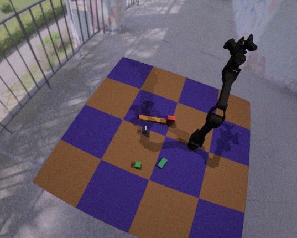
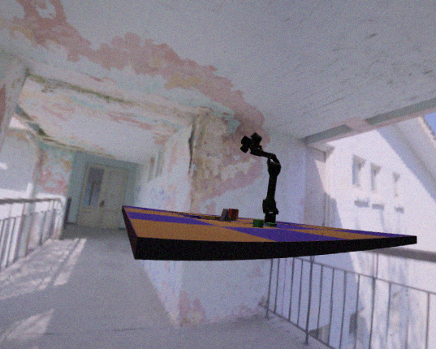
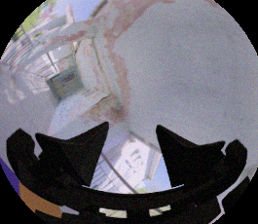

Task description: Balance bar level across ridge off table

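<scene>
The orange bar [image 1: 152,119] [image 2: 210,217] lies on the table, with a red block [image 1: 171,119] [image 2: 234,214] at its right end in the top view. The small grey ridge [image 1: 145,132] [image 2: 224,214] stands on the table just beside the bar, apart from it in the top view, with its crest up. My gripper [image 1: 246,41] [image 3: 132,126] is high above the table and far from the bar and ridge. Its fingers are apart with nothing between them, seen clearly in the wrist view. The bar and ridge are not in the wrist view.
A small green cube [image 1: 137,165] [image 2: 258,222] and a flat green block [image 1: 162,163] [image 2: 271,224] lie on the checkered table [image 1: 114,193] [image 2: 196,233], on the other side of the ridge from the bar. The arm's base stands to the right of the ridge in the top view.
</scene>
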Action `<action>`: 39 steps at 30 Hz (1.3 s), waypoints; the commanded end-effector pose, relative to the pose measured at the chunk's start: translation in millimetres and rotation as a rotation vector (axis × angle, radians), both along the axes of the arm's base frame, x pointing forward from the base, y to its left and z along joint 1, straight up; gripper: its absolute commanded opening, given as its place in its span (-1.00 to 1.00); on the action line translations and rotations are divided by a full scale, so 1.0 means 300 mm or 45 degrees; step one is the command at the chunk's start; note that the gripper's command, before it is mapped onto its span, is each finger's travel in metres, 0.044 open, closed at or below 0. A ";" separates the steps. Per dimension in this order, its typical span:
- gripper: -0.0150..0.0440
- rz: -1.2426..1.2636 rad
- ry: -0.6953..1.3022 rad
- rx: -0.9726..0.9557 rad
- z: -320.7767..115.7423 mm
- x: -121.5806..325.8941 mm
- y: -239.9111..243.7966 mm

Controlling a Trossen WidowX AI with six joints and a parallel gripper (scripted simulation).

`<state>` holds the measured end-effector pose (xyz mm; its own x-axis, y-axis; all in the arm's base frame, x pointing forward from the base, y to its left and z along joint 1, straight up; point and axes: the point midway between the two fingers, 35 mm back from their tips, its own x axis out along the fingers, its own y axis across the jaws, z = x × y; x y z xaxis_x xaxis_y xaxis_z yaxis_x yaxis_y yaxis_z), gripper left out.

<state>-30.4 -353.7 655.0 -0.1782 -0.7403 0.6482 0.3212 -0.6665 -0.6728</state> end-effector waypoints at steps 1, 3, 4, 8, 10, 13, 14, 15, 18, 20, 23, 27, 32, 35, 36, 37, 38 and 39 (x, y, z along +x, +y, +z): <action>0.58 0.072 -0.003 0.073 -0.046 0.060 -0.046; 0.58 0.110 -0.007 0.113 -0.070 0.089 -0.068; 0.58 0.135 -0.007 0.137 -0.086 0.110 -0.080; 0.58 0.236 -0.008 0.234 -0.150 0.197 -0.125; 0.58 0.286 -0.007 0.283 -0.183 0.243 -0.144; 0.58 0.359 -0.008 0.363 -0.236 0.310 -0.168; 0.58 0.384 -0.011 0.396 -0.258 0.334 -0.177; 0.58 0.410 -0.015 0.430 -0.280 0.358 -0.185; 0.58 0.484 -0.023 0.533 -0.347 0.430 -0.204; 0.58 0.531 -0.027 0.602 -0.392 0.479 -0.211; 0.58 0.600 -0.030 0.708 -0.462 0.552 -0.216; 0.58 0.686 -0.029 0.854 -0.559 0.649 -0.210; 0.58 0.783 -0.019 1.039 -0.682 0.765 -0.182; 0.58 0.834 -0.009 1.151 -0.755 0.831 -0.155; 0.58 0.850 -0.005 1.189 -0.780 0.852 -0.144; 0.58 0.865 -0.001 1.227 -0.804 0.872 -0.132; 0.58 0.880 0.004 1.265 -0.828 0.892 -0.120; 0.58 0.894 0.010 1.303 -0.852 0.912 -0.106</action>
